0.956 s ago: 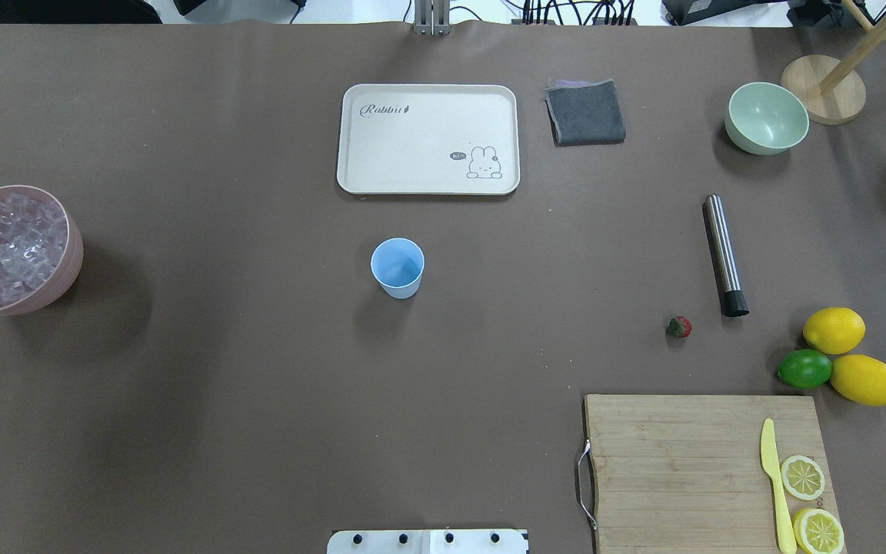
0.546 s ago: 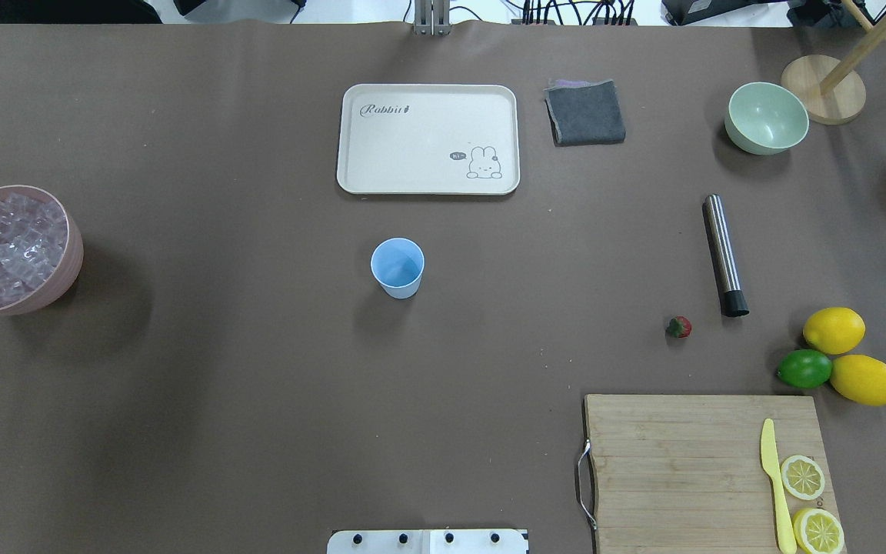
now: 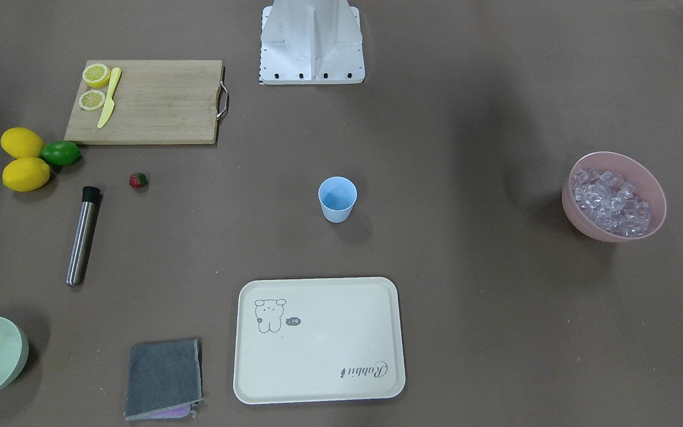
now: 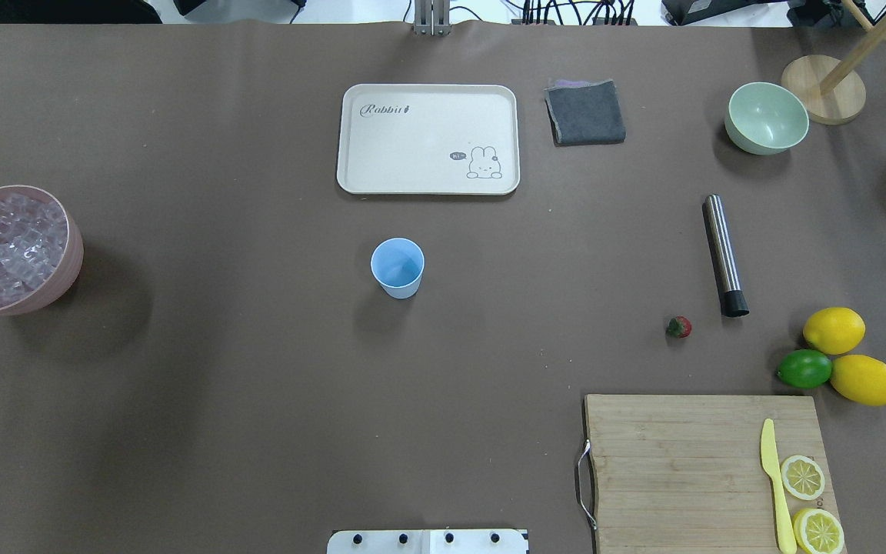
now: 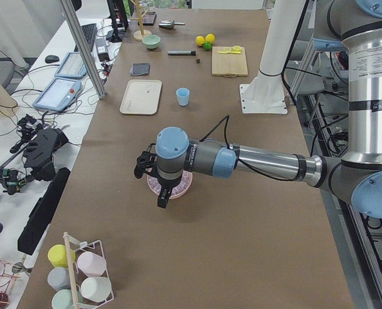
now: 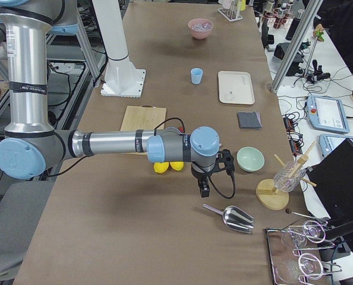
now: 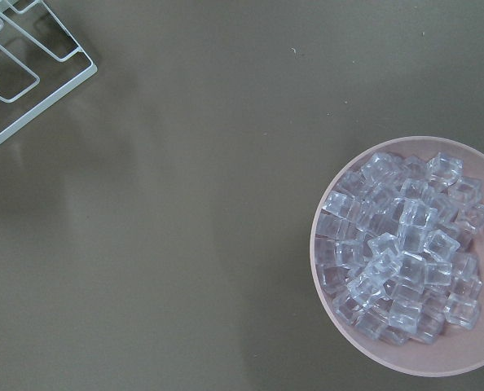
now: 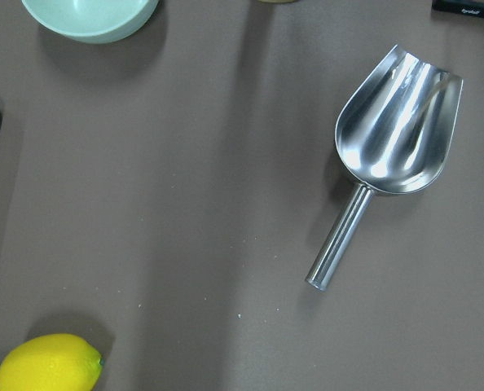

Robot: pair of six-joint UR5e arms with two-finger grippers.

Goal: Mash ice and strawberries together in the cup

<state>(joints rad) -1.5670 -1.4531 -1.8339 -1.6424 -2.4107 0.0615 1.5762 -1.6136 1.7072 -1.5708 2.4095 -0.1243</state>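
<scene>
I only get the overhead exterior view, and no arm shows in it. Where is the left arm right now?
Observer: The exterior left view shows the left gripper hanging over or just beside the pink bowl of ice, at your view's left edge.
Reviewer: And the right arm?
Observer: In the exterior right view the right gripper hangs between the lemons and a metal scoop. The scoop lies empty, bowl side up, mostly past your view's right edge.
</scene>
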